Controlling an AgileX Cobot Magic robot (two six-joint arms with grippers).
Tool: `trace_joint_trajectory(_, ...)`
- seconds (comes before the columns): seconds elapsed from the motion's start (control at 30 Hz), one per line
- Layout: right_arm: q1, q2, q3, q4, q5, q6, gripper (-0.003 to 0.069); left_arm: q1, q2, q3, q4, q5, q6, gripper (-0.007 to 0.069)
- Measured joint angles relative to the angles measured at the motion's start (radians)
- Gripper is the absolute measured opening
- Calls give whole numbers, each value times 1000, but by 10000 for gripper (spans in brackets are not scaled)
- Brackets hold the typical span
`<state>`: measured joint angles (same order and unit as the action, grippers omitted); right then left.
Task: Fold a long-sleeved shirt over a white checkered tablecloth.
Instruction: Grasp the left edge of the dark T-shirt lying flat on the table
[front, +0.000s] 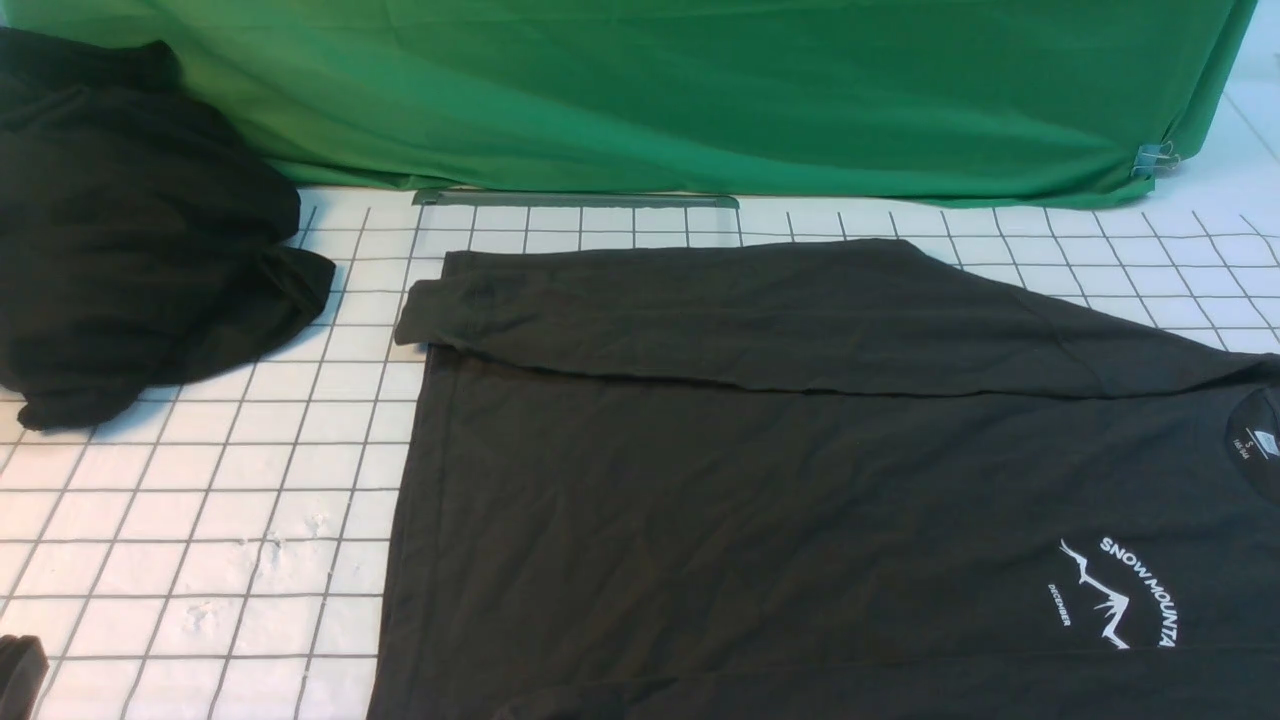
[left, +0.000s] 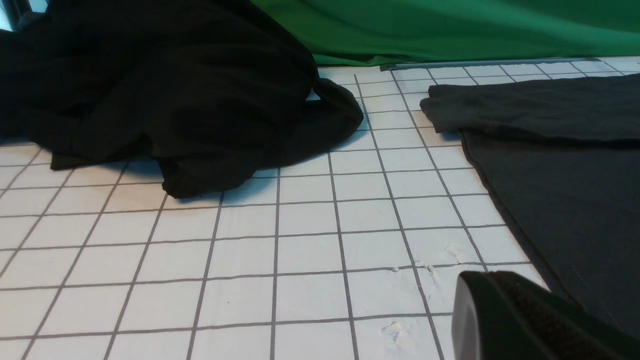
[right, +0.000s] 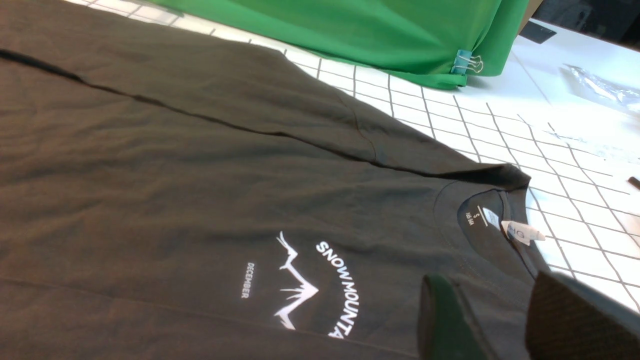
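The long-sleeved shirt (front: 800, 500) lies flat on the white checkered tablecloth (front: 200, 500), chest up. Its white SNOW MOUNTAIN print (front: 1120, 595) is at the right, and one sleeve (front: 700, 310) is folded across its far edge. In the left wrist view my left gripper (left: 487, 300) is shut and empty, well above the tablecloth (left: 250, 250) just beside the shirt's (left: 575, 190) hem. In the right wrist view my right gripper (right: 505, 320) stands open well above the shirt (right: 200, 175), between the print (right: 310, 285) and the collar with its white neck label (right: 520, 232). Cloth shows through the gap.
A black heap of cloth (front: 130, 230) sits at the far left of the tablecloth, close to the sleeve end. The green backdrop (front: 700, 90) hangs along the back edge, held by a clip (front: 1155, 158). A crinkled plastic piece (right: 600, 87) lies beyond the tablecloth on the right.
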<state>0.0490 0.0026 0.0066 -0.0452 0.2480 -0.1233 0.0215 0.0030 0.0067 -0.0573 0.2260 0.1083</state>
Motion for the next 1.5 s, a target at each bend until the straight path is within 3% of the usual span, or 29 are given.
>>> trace_joint_trajectory(1.0, 0, 0, 0, 0, -24, -29, 239, 0, 0, 0, 10, 0, -9, 3)
trace_joint_trajectory(1.07, 0, 0, 0, 6, -29, -22, 239, 0, 0, 0, -63, -4, -62, 3)
trace_joint_trajectory(1.13, 0, 0, 0, 59, -42, 43, 239, 0, 0, 0, -236, -17, -175, 3)
trace_joint_trajectory(1.17, 0, 0, 0, 136, -63, 138, 239, 0, 0, 0, -400, -23, -280, 3)
trace_joint_trajectory(1.2, 0, 0, 0, 147, -69, 154, 239, 0, 0, 0, -449, -24, -311, 3)
trace_joint_trajectory(1.3, 0, 0, 0, 265, -121, 409, 239, 0, 0, 0, -753, -25, -480, 3)
trace_joint_trajectory(1.37, 0, 0, 0, 284, -140, 488, 239, 0, 0, 0, -807, -32, -509, 3)
trace_joint_trajectory(1.5, 0, 0, 0, 296, -151, 535, 239, 0, 0, 0, -776, -41, -524, 3)
